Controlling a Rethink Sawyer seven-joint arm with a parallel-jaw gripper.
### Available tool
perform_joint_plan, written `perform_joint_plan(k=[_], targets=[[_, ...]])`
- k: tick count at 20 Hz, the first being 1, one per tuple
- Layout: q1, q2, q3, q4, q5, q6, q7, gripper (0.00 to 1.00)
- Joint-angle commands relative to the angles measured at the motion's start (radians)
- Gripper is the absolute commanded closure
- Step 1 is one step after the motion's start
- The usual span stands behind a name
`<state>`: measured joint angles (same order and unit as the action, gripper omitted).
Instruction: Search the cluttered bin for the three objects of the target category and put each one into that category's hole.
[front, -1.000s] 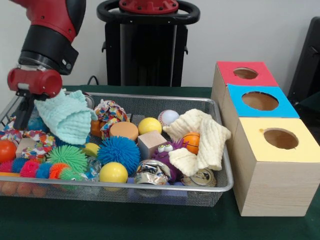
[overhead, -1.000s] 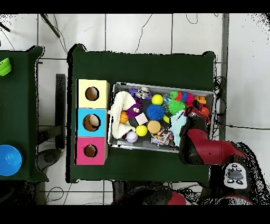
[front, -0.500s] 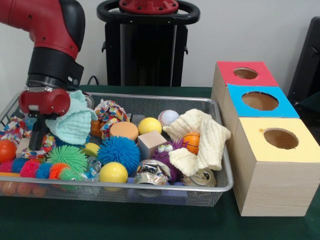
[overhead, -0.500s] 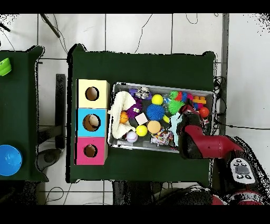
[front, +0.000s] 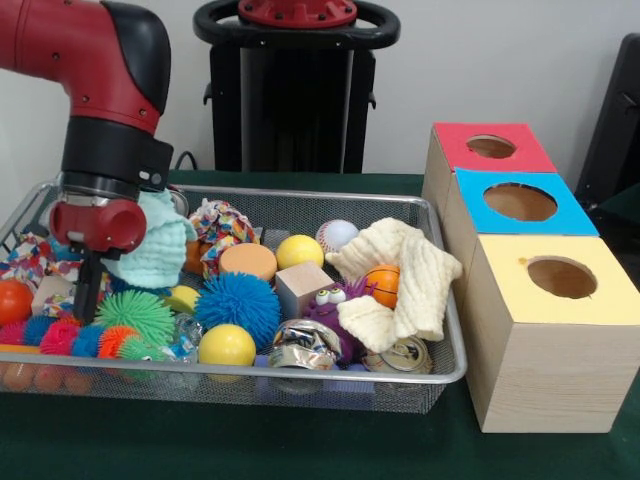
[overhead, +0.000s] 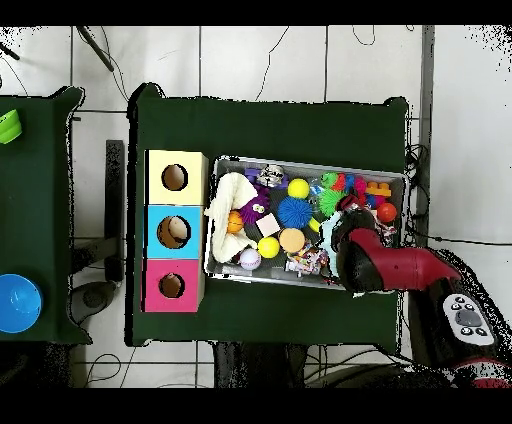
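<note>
Hard to tell whether the black hand (front: 88, 290) at the end of the red arm is spread or pressed together: sunk low among the toys at one end of the silver wire-mesh bin (front: 300, 195), with its tips hidden.

Pressed against the wrist just above the hand, on the side toward the bin's middle: the mint-green ribbed cloth (front: 155, 248), bunched and lying on the clutter. It is not in the hand.

To do this step well: make sure of a firm pinch on a thick fold, then lift straight up until the cloth hangs clear of the spiky green rubber ball (front: 135, 315) just beside the hand. Avoid dragging sideways, lest neighbours snag.

Farther off, toward the bin's other end: a cream knitted cloth (front: 405, 265), likely of the same category.

Right beside the bin on that side, on the green counter: three wooden boxes with holes, topped yellow (front: 560, 330), blue (front: 565, 215) and red (front: 490, 160). Impossible to say which belongs to cloths.
</note>
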<state>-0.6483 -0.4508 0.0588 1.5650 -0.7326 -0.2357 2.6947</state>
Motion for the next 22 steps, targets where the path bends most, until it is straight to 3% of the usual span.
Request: perform_joint_plan(k=[1, 3, 7, 10, 16, 22], targets=[[-0.039, -0.013, 0.174, 0.046, -0.058, 0.172, -0.056, 1.0], [-0.067, -0.024, 0.213, 0.056, -0.062, 0.227, -0.092, 1.0], [-0.177, -0.023, 0.353, 0.119, 0.001, 0.423, -0.193, 1.0], [-0.222, -0.045, 0.422, 0.174, 0.109, 0.652, -0.279, 1.0], [-0.25, -0.061, 0.46, 0.219, 0.296, 1.022, -0.288, 1.0], [-0.242, -0.092, 0.476, 0.262, 0.352, 1.107, -0.229, 1.0]])
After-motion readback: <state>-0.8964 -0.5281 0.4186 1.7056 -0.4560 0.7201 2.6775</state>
